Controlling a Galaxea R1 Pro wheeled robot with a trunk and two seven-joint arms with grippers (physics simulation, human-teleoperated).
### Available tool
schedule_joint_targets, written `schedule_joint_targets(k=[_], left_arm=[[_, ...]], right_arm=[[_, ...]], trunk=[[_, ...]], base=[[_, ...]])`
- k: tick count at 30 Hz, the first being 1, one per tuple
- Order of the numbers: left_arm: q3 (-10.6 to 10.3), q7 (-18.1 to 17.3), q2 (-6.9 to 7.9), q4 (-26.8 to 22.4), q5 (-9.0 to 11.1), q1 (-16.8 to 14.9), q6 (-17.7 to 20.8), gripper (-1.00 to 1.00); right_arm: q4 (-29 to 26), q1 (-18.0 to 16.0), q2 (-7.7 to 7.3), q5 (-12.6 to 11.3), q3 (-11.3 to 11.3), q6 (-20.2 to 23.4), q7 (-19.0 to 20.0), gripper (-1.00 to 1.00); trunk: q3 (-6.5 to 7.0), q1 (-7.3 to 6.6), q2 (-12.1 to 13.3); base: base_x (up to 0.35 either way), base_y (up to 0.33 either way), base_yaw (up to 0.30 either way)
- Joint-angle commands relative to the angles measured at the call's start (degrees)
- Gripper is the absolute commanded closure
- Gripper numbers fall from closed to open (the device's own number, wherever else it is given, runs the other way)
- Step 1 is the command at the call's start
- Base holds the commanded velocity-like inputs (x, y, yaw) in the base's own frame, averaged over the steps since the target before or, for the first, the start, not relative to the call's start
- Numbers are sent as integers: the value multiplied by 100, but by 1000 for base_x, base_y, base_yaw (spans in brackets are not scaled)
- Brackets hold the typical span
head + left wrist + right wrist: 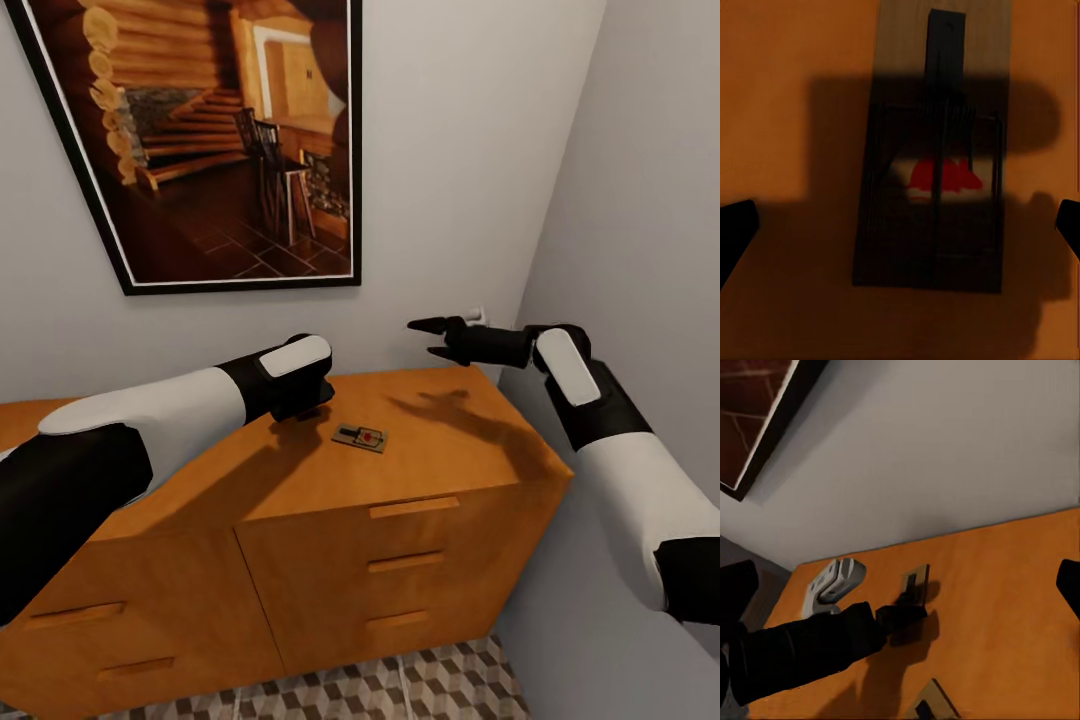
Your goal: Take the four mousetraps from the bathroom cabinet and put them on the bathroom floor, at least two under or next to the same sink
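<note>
One mousetrap [360, 437], a small brown board with a red bait patch, lies on top of the orange cabinet [420, 520]. My left gripper [900, 225] hovers open just above a second mousetrap [930, 195], its fingertips [735, 229] wide to either side. In the head view my left wrist [290, 375] hides that gripper and that trap. The right wrist view shows the left gripper [900, 619] over this trap [916, 580] and another trap [934, 701] nearer. My right gripper [432, 338] is open and empty above the cabinet's back right corner. The sink is out of view.
A large framed picture [200, 140] hangs on the wall behind the cabinet. A grey side wall [640, 250] stands close on the right, by my right arm. A strip of cube-patterned bathroom floor [400, 690] shows below the drawers.
</note>
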Motion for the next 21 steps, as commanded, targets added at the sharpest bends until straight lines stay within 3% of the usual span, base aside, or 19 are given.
schedule_joint_targets(k=[1,3,7,15,21], left_arm=[[-32,12,2,-2,8,15,58,-100],[-32,10,1,-4,8,15,58,-100],[-32,11,0,-3,8,15,58,-100],[-32,11,2,-2,8,15,58,-100],[-32,14,6,-6,8,15,58,-100]], right_arm=[[-41,21,-63,-24,11,5,151,-100],[-161,73,-176,-179,15,7,321,-100],[-264,107,-246,-279,20,8,426,-100],[-334,135,-285,-360,28,5,502,-100],[-344,139,-281,-372,34,2,508,-100]], trunk=[[-8,2,-3],[-8,2,-3],[-26,24,-43],[-170,199,-364],[-170,199,-364]], base=[[0,0,0],[0,0,0],[0,0,0],[0,0,0],[0,0,0]])
